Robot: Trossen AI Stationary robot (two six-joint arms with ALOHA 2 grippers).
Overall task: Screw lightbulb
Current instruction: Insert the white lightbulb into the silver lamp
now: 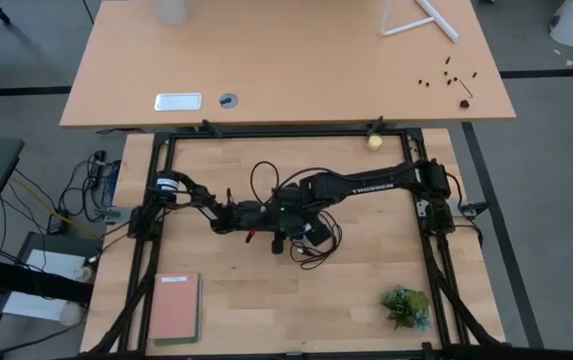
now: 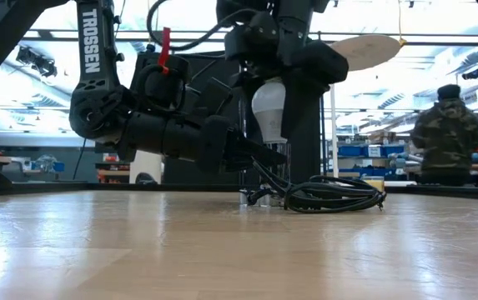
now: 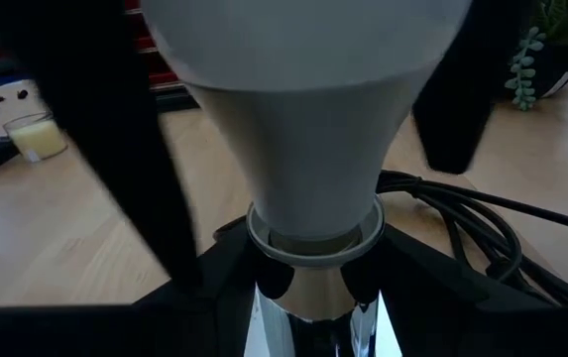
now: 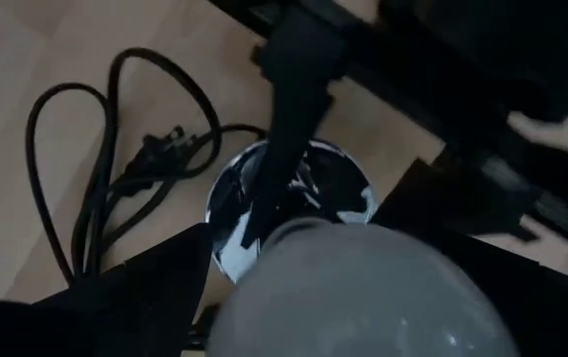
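In the low view, nearest the camera, lies the bare wooden table (image 2: 222,250). Behind it a coiled black cord (image 2: 334,193) rests on the tabletop beside the socket base (image 2: 259,197). The lightbulb (image 2: 269,107) stands upright above that base, narrow end down, in the middle of the table.

The right gripper (image 2: 282,92) comes down from above, and its dark fingers stand spread wide on either side of the bulb's round white body; in the right wrist view the frosted dome (image 4: 358,293) fills the space between them, with the shiny silver socket disc (image 4: 288,203) directly below it. The fingers are still open around the bulb, and actual contact cannot be made out.

The left gripper (image 2: 259,154) reaches in level from the side at the height of the bulb's neck. In the left wrist view its fingers (image 3: 224,278) sit about half parted around the chrome socket stem (image 3: 313,312) just under the bulb's grey collar; whether they press on it cannot be told.

White lettering reading "TROSSEN" runs along the arm link (image 2: 91,37) in the low view and along the right arm (image 1: 371,184) in the high view.

Farther off on the table are a small yellowish candle (image 1: 374,142), a green plant (image 1: 406,305) and a pink notebook (image 1: 175,307). In the room beyond, a person (image 2: 447,133) stands in a camouflage jacket.
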